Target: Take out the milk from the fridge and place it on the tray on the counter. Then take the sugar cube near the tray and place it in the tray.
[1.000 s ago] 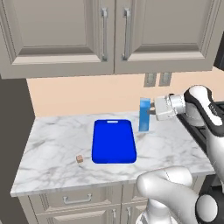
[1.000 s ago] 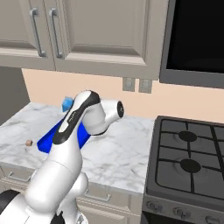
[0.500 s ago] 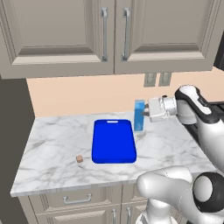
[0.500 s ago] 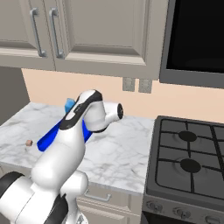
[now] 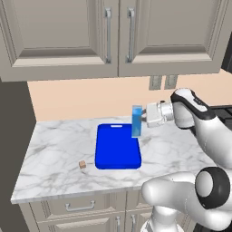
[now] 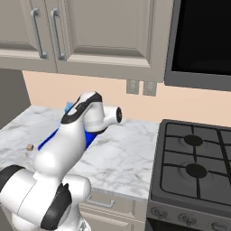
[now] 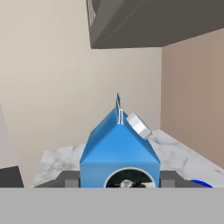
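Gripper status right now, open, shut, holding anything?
Gripper: shut on the milk, carton upright above the tray's right edge.

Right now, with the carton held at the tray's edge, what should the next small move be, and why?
Probably shift left, then lower. The gripper holds the milk upright above the tray's right edge, not over its middle.
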Controlling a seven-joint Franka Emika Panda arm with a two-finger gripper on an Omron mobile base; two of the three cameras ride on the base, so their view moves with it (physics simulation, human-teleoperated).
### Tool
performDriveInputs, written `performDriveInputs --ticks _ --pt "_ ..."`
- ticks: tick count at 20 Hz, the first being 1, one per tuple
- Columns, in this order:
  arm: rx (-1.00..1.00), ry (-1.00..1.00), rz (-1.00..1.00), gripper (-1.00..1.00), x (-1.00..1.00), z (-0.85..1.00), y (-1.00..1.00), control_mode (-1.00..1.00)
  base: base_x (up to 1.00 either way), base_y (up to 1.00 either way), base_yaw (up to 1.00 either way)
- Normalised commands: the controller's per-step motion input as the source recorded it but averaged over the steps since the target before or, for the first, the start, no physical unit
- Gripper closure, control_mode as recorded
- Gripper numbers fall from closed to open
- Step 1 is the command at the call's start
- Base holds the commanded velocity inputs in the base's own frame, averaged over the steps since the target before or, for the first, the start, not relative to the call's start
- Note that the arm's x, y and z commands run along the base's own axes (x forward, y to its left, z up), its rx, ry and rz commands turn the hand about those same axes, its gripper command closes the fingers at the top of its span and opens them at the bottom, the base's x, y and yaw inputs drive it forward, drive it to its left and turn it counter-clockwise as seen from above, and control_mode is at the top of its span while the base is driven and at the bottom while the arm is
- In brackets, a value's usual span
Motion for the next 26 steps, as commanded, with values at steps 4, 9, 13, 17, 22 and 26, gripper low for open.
performDriveInputs --ticks 4,9,13,17,22,26 --pt "0.0 0.0 0.0 1.0 0.27 -0.15 0.03 -1.0 0.0 0.0 0.0" --pt "0.0 0.0 0.0 1.0 0.32 -0.19 0.0 -1.0 0.0 0.0 0.0" --pt "0.0 0.0 0.01 1.0 0.34 -0.19 0.0 -1.0 0.0 0.0 0.0" --pt "0.0 0.0 0.0 1.0 0.33 -0.23 0.0 -1.0 0.0 0.0 0.0" --pt "0.0 0.0 0.02 1.0 0.37 -0.25 0.0 -1.0 0.0 0.0 0.0" --pt "0.0 -0.05 0.02 1.0 0.26 -0.26 0.0 -1.0 0.0 0.0 0.0"
